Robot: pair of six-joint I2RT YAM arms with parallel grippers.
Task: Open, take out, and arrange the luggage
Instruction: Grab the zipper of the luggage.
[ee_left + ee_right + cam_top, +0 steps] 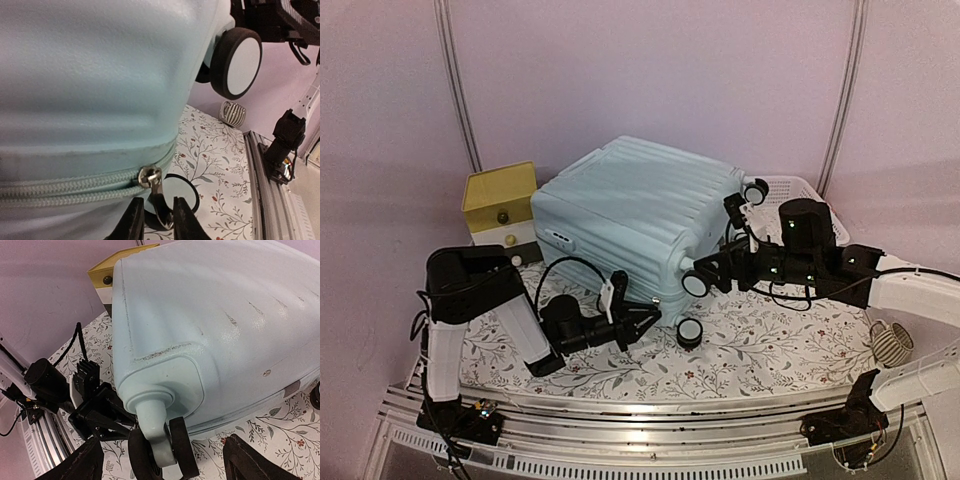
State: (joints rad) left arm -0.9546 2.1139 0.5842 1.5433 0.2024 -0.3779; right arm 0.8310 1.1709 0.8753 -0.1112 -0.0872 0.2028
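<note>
So the luggage is lying flat on its broad side in the middle of the floral cloth. It's a big pale mint-blue hard shell with long moulded ribs, rounded corners and a slightly pebbly finish, scuffed in a few spots. Its casters stick out toward 4 o'clock, black tyres with white hub discs.

The left gripper is at the shell's near edge, around 6 o'clock. Its black fingers are set narrow on either side of the small shiny metal zipper pull, which hangs off the pale ribbed zipper. The pull sits against one finger, with a sliver of gap on the other side, so it isn't really pinched.

The right gripper is spread wide, holding nothing. Its two dark fingers stand well apart, with a twin caster wheel on its chunky mint stem between them.

Other stuff around:
- At 10 o'clock from the case there's a boxy yellow-topped drawer box with a round knob.
- At 2 o'clock there's a white lattice plastic basket, partly hidden behind the case.
- At 4 o'clock, well apart, there's a small round ribbed thing, and I can't tell what it is.
</note>
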